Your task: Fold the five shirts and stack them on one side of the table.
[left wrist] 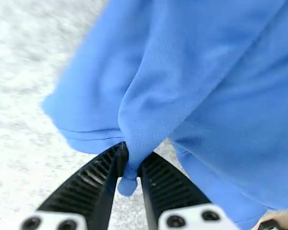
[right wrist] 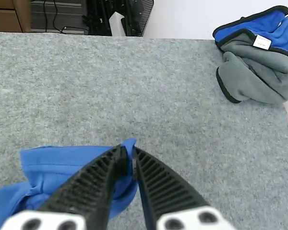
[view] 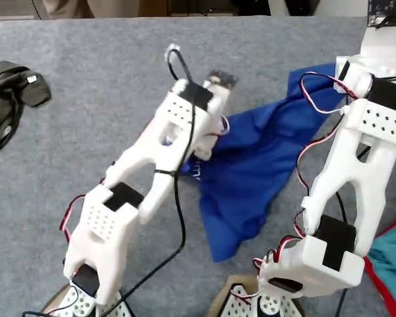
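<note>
A blue shirt [view: 257, 158] lies crumpled in the middle of the grey table, stretched between the two arms. My left gripper [left wrist: 127, 165] is shut on a bunched fold of the blue shirt [left wrist: 206, 81], which hangs over the black fingers [left wrist: 93, 179]. My right gripper [right wrist: 127, 160] is shut on a corner of the blue shirt [right wrist: 62, 163] near the table's far right. In the high view the left arm [view: 178, 125] stands over the shirt's left edge and the right arm [view: 369, 125] over its far right end.
A dark green shirt [view: 10, 99] sits bunched at the table's left edge. A teal and red garment [view: 393, 257] lies at the near right corner. A grey and blue garment [right wrist: 254, 48] rests beyond the right gripper by the table edge.
</note>
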`<action>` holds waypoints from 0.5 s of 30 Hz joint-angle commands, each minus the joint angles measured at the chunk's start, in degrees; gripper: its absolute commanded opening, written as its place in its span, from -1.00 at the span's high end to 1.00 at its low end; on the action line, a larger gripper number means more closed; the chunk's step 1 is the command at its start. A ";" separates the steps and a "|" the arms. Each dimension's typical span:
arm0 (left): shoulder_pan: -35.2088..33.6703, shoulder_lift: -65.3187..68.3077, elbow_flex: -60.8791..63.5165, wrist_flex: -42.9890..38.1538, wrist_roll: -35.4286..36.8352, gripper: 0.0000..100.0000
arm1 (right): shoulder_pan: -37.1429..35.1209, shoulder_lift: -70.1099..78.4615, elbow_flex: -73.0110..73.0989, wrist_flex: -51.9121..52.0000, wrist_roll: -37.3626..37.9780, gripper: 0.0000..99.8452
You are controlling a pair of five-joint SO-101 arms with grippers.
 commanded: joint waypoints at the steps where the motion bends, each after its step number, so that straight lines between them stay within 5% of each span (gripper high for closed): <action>1: -2.73 -4.09 -9.76 2.37 0.70 0.96 | 0.48 -0.66 -0.22 -1.32 0.26 0.99; 7: -9.85 -4.26 -27.16 4.57 1.14 0.96 | -0.84 -4.79 -3.47 -0.97 -0.26 0.99; 15: -14.77 -11.56 -46.68 4.57 1.05 0.96 | -0.84 -18.51 -10.07 -1.05 -11.69 0.99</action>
